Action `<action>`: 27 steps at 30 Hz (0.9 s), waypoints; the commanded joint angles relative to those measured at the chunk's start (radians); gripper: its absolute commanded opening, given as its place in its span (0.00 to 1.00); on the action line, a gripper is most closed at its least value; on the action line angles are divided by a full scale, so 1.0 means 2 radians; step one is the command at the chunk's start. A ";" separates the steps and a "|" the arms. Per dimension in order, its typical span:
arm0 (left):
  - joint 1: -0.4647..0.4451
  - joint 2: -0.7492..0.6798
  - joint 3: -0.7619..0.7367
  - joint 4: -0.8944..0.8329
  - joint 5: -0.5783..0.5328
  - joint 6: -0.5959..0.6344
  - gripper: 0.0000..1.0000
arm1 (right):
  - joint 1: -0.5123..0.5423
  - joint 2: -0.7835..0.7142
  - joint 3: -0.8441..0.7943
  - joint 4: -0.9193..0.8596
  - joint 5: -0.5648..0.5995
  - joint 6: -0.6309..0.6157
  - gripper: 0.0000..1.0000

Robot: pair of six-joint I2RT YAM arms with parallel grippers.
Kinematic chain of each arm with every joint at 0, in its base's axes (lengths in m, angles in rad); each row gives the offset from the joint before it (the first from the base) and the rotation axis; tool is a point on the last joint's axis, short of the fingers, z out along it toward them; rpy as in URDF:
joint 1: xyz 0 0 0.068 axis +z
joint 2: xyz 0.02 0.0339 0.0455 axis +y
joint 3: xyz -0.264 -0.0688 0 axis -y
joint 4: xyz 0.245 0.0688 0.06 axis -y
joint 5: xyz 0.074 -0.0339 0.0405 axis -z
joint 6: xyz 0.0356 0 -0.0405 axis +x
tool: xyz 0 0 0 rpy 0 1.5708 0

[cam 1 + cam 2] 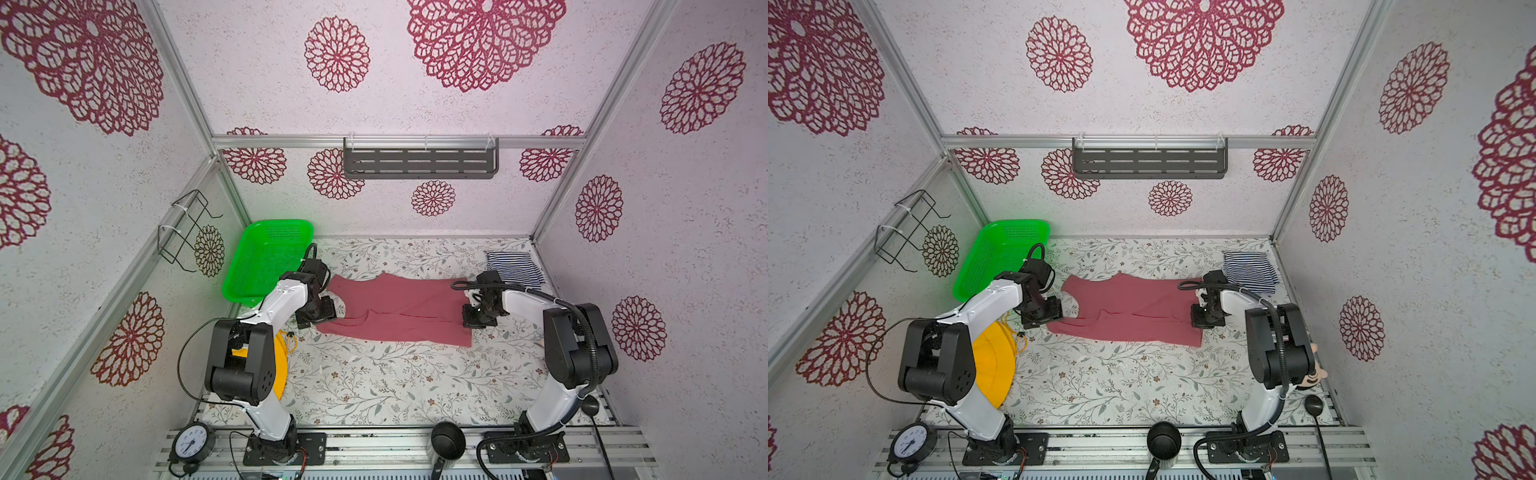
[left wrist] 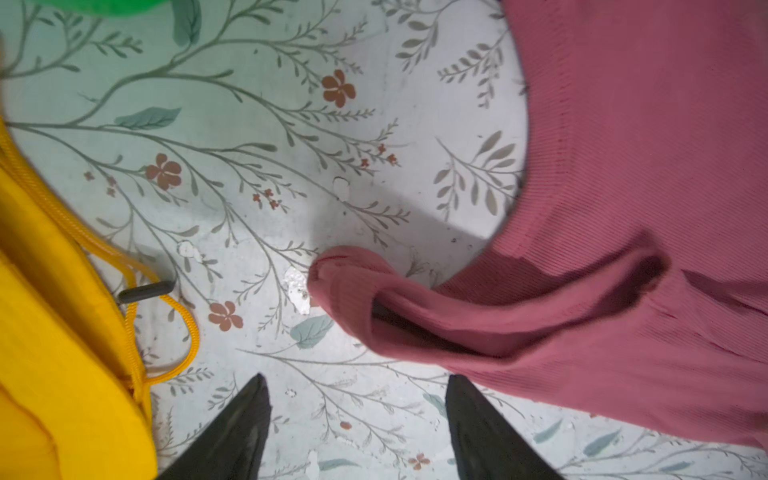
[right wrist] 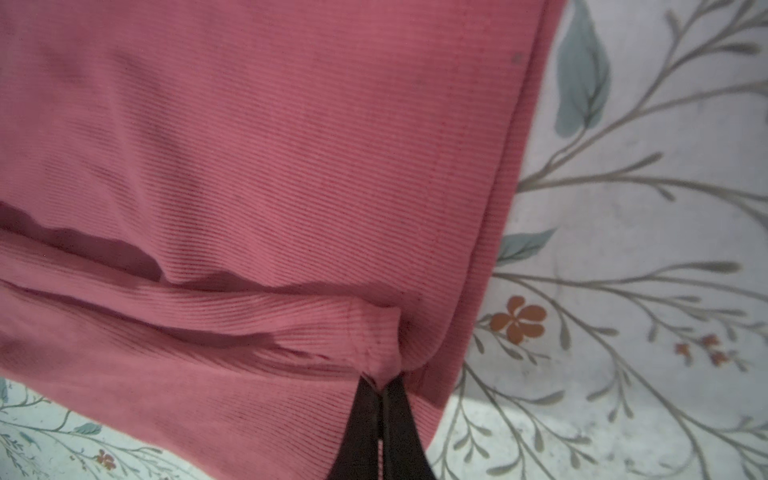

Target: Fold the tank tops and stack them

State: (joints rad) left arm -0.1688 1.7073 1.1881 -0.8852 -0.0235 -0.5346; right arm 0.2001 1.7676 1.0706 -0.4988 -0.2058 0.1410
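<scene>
Floral table [image 1: 374,386] | right gripper [image 3: 382,384] pinching rose top [image 1: 399,307] (hem) | left gripper [image 2: 356,376] agape

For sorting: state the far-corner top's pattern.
That top has navy-and-white stripes, clearest in a top view.

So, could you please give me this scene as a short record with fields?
striped top: folded, far right corner of the table
red top: spread out across the middle, not stacked on the striped one
left tool: open, empty, beside the red top's strap
right tool: shut on the red top's edge
basket: green, far left
hat: yellow, near left, partly behind the left arm
</scene>
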 commanded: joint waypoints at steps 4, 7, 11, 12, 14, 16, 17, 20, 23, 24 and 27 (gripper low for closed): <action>0.004 0.013 -0.006 0.050 0.020 -0.007 0.41 | 0.002 -0.037 0.021 -0.018 0.013 0.002 0.00; 0.009 0.011 -0.008 0.049 0.024 -0.007 0.19 | 0.002 -0.040 0.026 -0.022 0.018 0.000 0.00; 0.015 0.008 -0.011 0.047 0.029 -0.007 0.03 | 0.001 -0.033 0.039 -0.027 0.027 -0.005 0.00; 0.015 0.008 -0.013 0.047 0.031 -0.007 0.01 | 0.001 -0.029 0.042 -0.028 0.029 -0.006 0.00; 0.018 0.008 -0.016 0.046 0.031 -0.008 0.00 | 0.000 -0.019 0.050 -0.030 0.033 -0.010 0.00; 0.020 0.008 -0.019 0.046 0.031 -0.008 0.00 | 0.000 -0.010 0.058 -0.031 0.035 -0.013 0.00; 0.021 0.008 -0.021 0.045 0.032 -0.009 0.00 | 0.000 -0.007 0.062 -0.031 0.035 -0.014 0.00; 0.024 0.010 -0.026 0.046 0.035 -0.011 0.00 | 0.000 0.008 0.077 -0.037 0.038 -0.018 0.00; 0.026 0.014 -0.033 0.050 0.038 -0.014 0.00 | 0.000 0.021 0.086 -0.041 0.040 -0.020 0.08; 0.027 0.016 -0.035 0.051 0.039 -0.015 0.00 | 0.000 0.022 0.088 -0.042 0.040 -0.021 0.14; 0.031 0.020 -0.042 0.057 0.041 -0.017 0.25 | 0.000 0.020 0.090 -0.047 0.043 -0.022 0.30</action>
State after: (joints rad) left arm -0.1204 1.7298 1.1152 -0.7937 0.0505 -0.5591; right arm 0.2012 1.8183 1.2228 -0.5552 -0.1425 0.1120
